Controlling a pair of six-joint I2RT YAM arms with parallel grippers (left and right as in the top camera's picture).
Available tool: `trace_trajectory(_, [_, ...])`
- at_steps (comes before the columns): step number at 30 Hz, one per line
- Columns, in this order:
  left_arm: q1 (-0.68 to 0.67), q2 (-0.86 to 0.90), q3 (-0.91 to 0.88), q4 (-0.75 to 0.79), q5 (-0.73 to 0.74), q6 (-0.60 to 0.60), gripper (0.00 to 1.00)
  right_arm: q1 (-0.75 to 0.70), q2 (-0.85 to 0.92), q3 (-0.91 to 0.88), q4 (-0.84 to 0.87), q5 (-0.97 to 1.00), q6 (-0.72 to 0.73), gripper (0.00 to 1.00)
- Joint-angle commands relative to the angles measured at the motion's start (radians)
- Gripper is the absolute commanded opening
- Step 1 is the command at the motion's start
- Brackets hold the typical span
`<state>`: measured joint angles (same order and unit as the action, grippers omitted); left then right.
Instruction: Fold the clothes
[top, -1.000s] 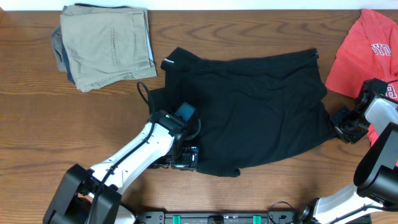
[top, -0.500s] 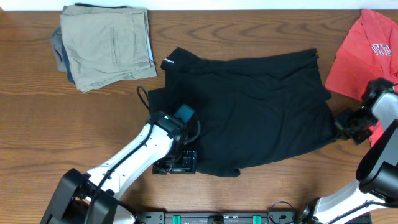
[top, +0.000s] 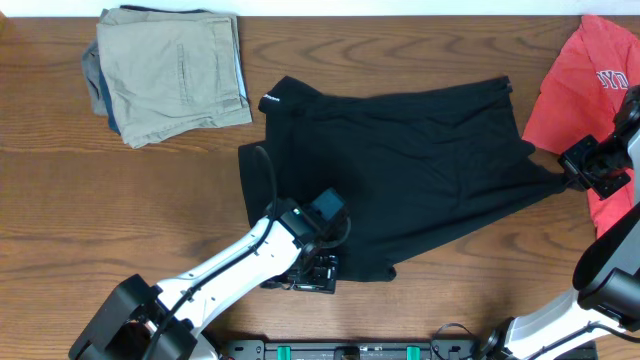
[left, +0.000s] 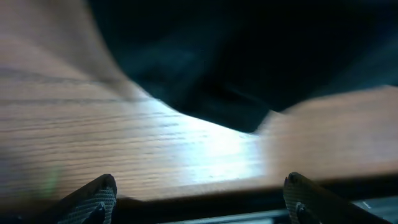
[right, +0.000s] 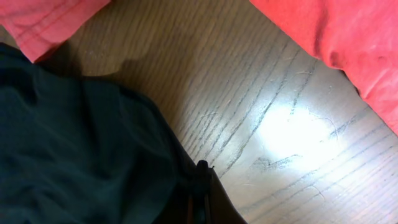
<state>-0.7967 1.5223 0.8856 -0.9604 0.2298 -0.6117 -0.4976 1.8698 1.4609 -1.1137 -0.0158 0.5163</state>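
Note:
The black garment (top: 400, 170) lies spread across the middle of the table, its small white logo (top: 268, 100) at the back left corner. My left gripper (top: 318, 278) hovers at its front hem, open. In the blurred left wrist view the gripper (left: 202, 186) has only wood between its fingertips (left: 93, 198), with the black garment (left: 249, 56) just beyond. My right gripper (top: 575, 172) is shut on the garment's right corner, which is drawn out to a point. The right wrist view shows this gripper (right: 200, 180) closed at the black garment's (right: 81, 143) edge. The red tee (top: 575, 85) lies at the far right, and the red tee (right: 336, 50) is also close by the right gripper.
A stack of folded khaki trousers (top: 170, 70) sits at the back left over a blue garment. Bare wooden table (top: 120, 210) shows to the left of the black garment. The table's front edge and a black rail (top: 350, 350) run nearer to me than my left gripper.
My right gripper has closed on the black garment's right corner and pulled it rightward. My left arm has slid right along the front hem, and the garment has shifted right.

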Motion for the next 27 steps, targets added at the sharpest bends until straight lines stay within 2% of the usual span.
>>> trace_trajectory(1, [0.01,-0.011,-0.034,0.018,-0.089,-0.048,0.88,-0.043,-0.001,0.025,0.006,-0.027,0.014,0.01])
trace_trajectory(10, [0.034,-0.009,-0.18,0.268,0.03,-0.056,0.9,-0.147,-0.001,0.069,-0.034,-0.053,0.013,0.01])
trace_trajectory(20, [0.034,-0.007,-0.203,0.504,0.027,-0.056,0.9,-0.123,-0.001,0.069,-0.05,-0.079,-0.007,0.01])
trace_trajectory(27, [0.034,0.0,-0.203,0.537,0.027,-0.061,0.89,-0.098,-0.001,0.069,-0.051,-0.079,-0.01,0.01])
